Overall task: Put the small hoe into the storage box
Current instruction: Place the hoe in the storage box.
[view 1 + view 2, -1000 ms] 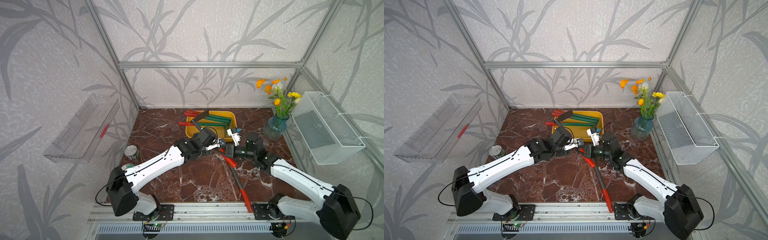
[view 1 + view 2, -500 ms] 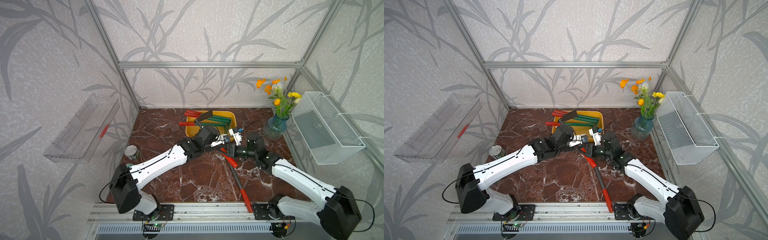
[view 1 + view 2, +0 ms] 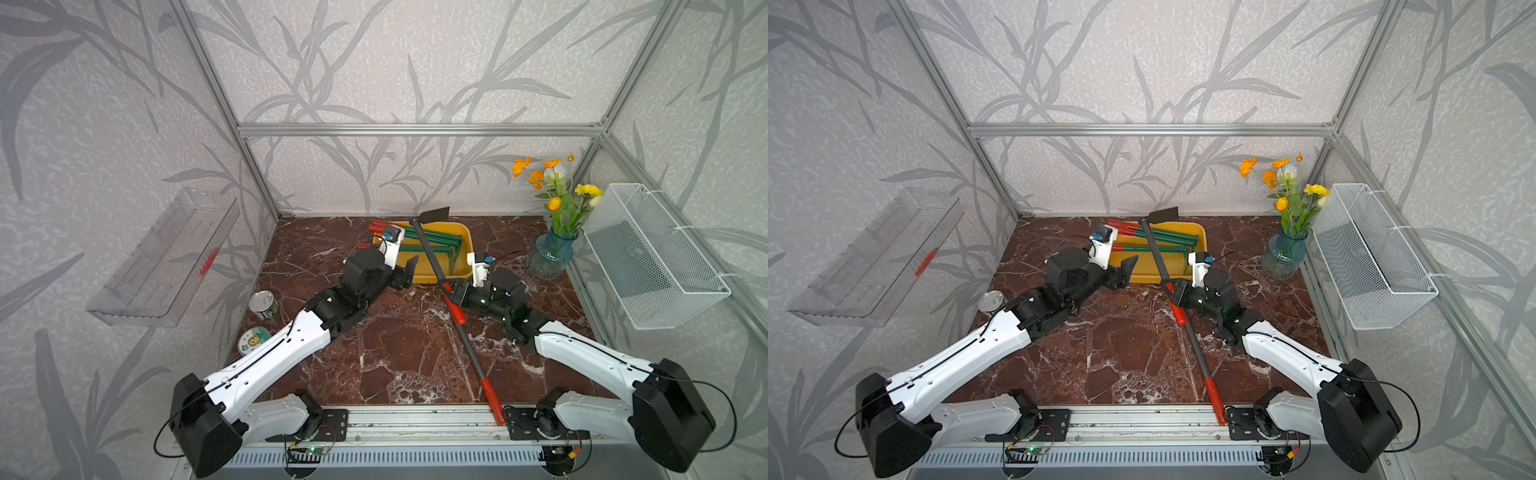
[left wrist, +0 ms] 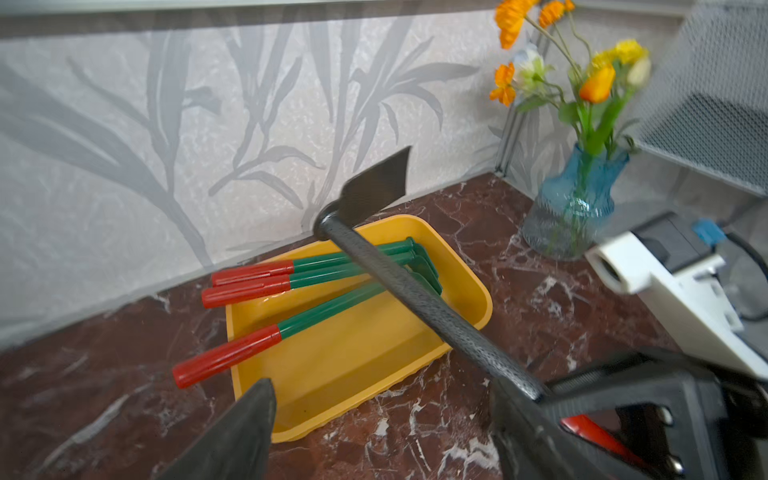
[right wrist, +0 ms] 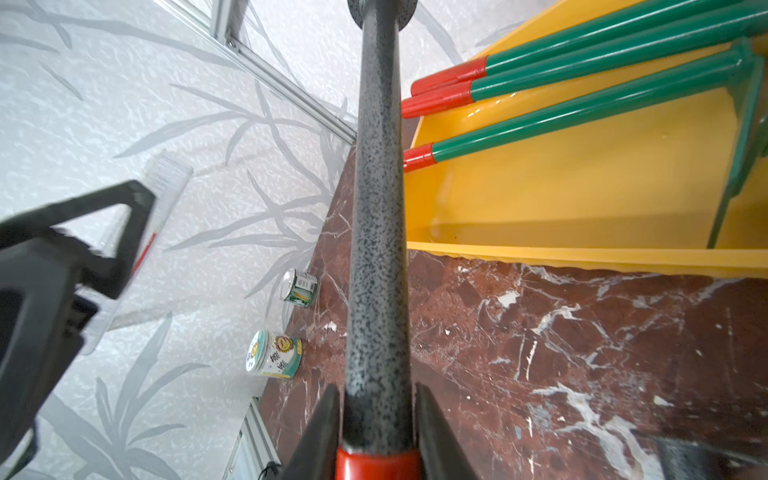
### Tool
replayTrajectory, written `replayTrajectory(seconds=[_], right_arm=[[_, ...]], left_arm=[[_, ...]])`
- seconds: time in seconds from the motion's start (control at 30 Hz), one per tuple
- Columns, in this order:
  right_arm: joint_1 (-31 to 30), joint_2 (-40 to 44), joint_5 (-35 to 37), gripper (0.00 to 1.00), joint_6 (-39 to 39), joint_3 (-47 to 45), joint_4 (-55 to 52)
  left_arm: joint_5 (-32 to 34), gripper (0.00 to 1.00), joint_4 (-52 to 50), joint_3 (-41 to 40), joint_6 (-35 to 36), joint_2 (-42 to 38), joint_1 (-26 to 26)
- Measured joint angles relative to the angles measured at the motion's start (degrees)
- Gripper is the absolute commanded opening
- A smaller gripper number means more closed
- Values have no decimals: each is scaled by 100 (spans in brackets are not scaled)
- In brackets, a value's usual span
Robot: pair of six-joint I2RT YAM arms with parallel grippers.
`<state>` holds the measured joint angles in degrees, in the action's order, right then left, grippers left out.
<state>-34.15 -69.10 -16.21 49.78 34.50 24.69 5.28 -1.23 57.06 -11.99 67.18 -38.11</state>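
right gripper (image 5: 376, 395) fingers clamped on small hoe (image 3: 428, 249) shaft, right where red grip starts. long axis runs away from fingertips, tilted up over storage box (image 4: 353, 357), blade (image 3: 435, 215) at far end toward back wall. left gripper (image 3: 407, 274) fingers apart, beside shaft, not touching.

The shaft of the small hoe (image 5: 376, 249) is seen as dark metal with a speckled, rough-looking coat, and its grip as a smooth red sleeve. The storage box (image 4: 374, 353) is made of glossy yellow plastic. The table (image 3: 395, 353) is finished as polished red-brown marble. The vase (image 4: 573, 216) is made of ribbed blue glass, the basket (image 3: 656, 266) of white wire mesh, the tray (image 3: 158, 266) of clear plastic.
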Motion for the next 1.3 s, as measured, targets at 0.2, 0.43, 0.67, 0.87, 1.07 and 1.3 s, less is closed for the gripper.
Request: replayTrajectory(seconds=[0.2,0.43,0.67,0.87,1.07,1.3], right_arm=[[-140,-22,111,0,404,-256,992],[-326,157,293,0,376,-256,1287],[-367,157,319,0,356,-256,1681],[-216,295,448,0,262,-258,1644],[28,413,509,0,278,-286,1488],[-85,223,444,0,319,-286,1541]], left_arm=[[-1158,76,916,-247,-2511,664,479],[-2149,74,1878,-245,-4264,1596,667],[-2684,70,3073,-199,-5141,2044,688],[-2774,71,3615,-385,-5429,1954,688],[-2959,72,3923,-463,-5447,1788,671],[-3152,72,4203,-306,-5447,2009,619]])
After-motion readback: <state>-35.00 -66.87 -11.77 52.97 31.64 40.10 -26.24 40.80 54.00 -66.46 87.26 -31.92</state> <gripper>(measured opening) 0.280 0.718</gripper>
